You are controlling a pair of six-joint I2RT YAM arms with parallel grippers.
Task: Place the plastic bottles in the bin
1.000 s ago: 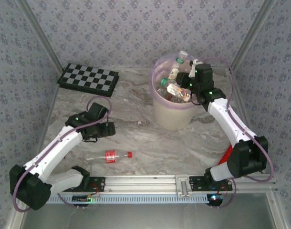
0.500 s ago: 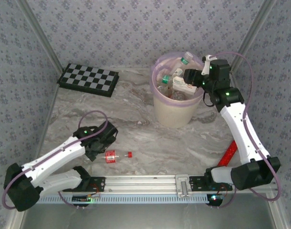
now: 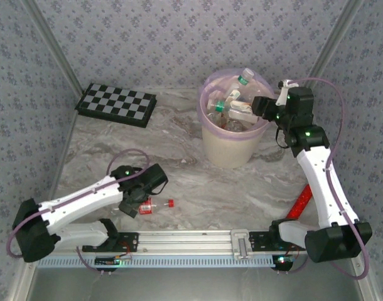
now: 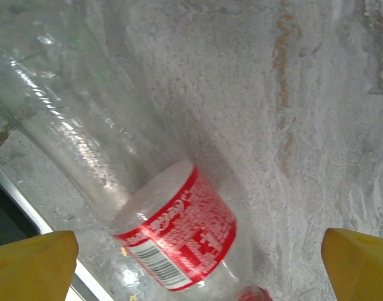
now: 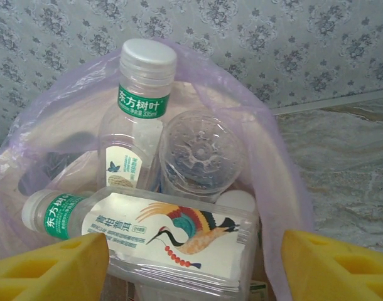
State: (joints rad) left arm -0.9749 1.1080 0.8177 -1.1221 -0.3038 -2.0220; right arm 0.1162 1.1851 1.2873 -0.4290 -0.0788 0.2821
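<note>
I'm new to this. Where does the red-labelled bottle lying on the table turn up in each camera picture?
Top external: the red-labelled bottle lies lower left, at the left gripper.
Left wrist: the bottle sits bottom centre, between that gripper's yellow fingertips.
Right wrist: this camera faces the bin instead.
Shared landmark: the marble table.

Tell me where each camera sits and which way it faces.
Top external: above and behind the arms, looking down on the table; both arms with bases show.
Left wrist: looks down past left gripper at a red-label bottle lying on the table.
Right wrist: looks past right gripper into the bin of bottles.
Shared: top view has that bottle and bin too.
</note>
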